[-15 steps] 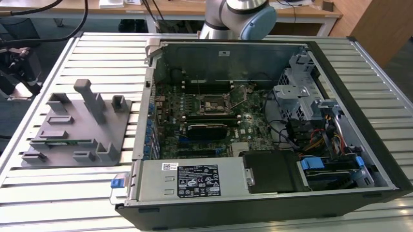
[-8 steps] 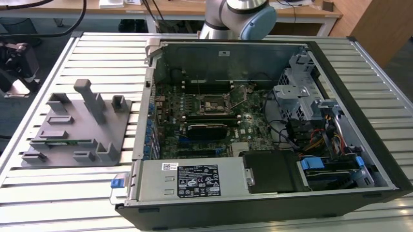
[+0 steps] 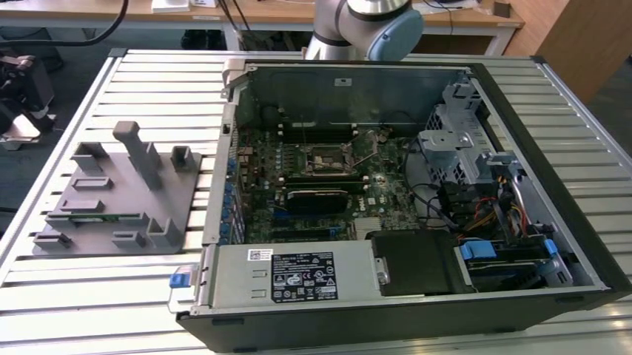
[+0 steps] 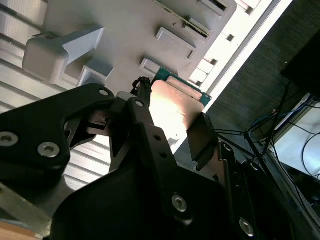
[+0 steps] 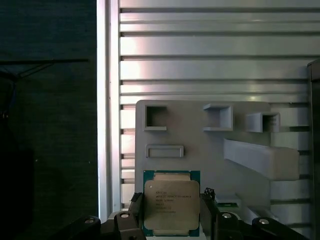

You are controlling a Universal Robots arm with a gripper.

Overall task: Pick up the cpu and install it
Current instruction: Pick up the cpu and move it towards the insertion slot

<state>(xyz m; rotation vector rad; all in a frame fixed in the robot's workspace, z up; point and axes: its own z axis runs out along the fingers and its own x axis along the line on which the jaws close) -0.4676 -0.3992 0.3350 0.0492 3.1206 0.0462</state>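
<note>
So the cpu (image 5: 171, 202) is sitting right between the gripper's (image 5: 171, 216) two black fingers (image 5: 207, 214), metal lid facing the camera and the green board edge peeking out around it. The jaws are closed in on two opposite edges of the chip, only as wide apart as the chip itself, and there's nothing else in them. The second wrist view shows the same from the side: the cpu (image 4: 175, 107) is pinched in the gripper (image 4: 172, 125), with one finger (image 4: 201, 136) pressed on its far edge and light glaring off the lid.

The chip is over the grey plastic fixture (image 5: 200, 145), near one of its edges. It's not touching the fixture but hanging well above it. On the fixture beyond the chip there's a low rectangular frame, a row of small open box pockets and a long sloped block. The fixture (image 4: 130, 30) lies flat on the slatted metal table (image 5: 210, 65).

In the exterior view the fixture (image 3: 109, 200) is on the table (image 3: 99, 296) at the exterior view's left, just beside the open computer case (image 3: 395, 325). Inside the case the motherboard (image 3: 296, 214) lies flat, with the square CPU socket (image 3: 324, 159) around its middle. The robot arm (image 3: 360, 26) stands behind the case.
</note>
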